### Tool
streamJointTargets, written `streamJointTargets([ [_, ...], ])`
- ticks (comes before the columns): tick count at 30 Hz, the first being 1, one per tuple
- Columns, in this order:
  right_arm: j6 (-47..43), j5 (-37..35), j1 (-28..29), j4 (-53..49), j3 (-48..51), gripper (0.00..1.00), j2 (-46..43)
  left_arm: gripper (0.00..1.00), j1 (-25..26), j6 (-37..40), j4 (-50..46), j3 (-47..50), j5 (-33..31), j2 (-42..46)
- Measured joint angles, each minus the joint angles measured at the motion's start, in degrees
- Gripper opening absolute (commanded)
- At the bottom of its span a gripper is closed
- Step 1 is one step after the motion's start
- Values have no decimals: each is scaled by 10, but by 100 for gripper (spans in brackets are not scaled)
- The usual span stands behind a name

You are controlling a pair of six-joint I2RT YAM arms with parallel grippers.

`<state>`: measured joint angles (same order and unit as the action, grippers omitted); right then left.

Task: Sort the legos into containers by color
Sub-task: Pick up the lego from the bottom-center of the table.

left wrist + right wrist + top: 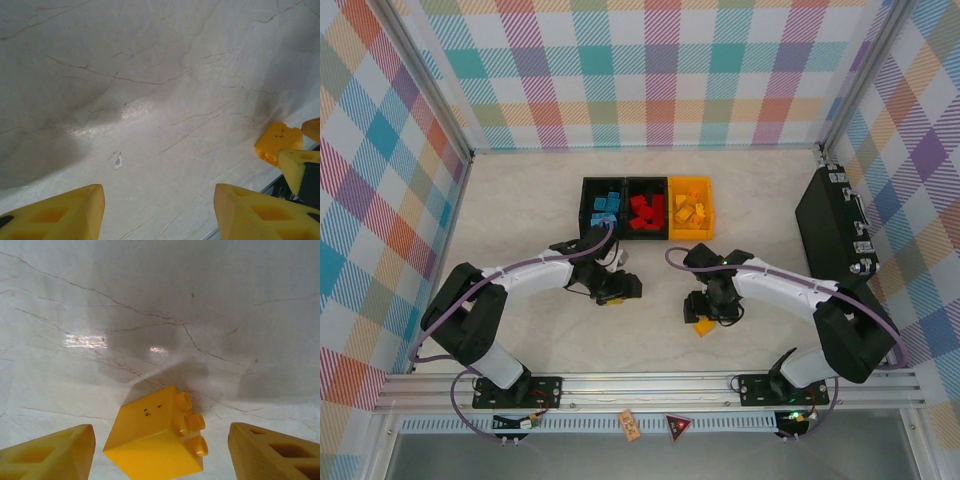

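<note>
Three containers [647, 181]; one yellow lego [155, 440] at the open right gripper [161, 434]; left gripper [159, 196] open.

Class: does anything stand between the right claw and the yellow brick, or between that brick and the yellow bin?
Nothing visible does. The open right claw flanks the yellow brick with clear gaps; bare table lies between it and the yellow bin.

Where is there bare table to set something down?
Bare: table left of the blue-brick bin, and between yellow bin and black case. Crowded: the middle, around left gripper, right gripper and yellow brick.
</note>
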<state>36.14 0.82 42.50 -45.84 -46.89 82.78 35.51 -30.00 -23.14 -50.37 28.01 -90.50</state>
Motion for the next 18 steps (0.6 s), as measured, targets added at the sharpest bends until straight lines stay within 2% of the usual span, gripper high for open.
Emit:
streamJointTargets([
  [9,16,8,28,17,2,68,36,60,0,-4,11,3,0,-9],
  [18,25,5,30,22,0,48,49,60,0,-7,16,13,-2,-9],
])
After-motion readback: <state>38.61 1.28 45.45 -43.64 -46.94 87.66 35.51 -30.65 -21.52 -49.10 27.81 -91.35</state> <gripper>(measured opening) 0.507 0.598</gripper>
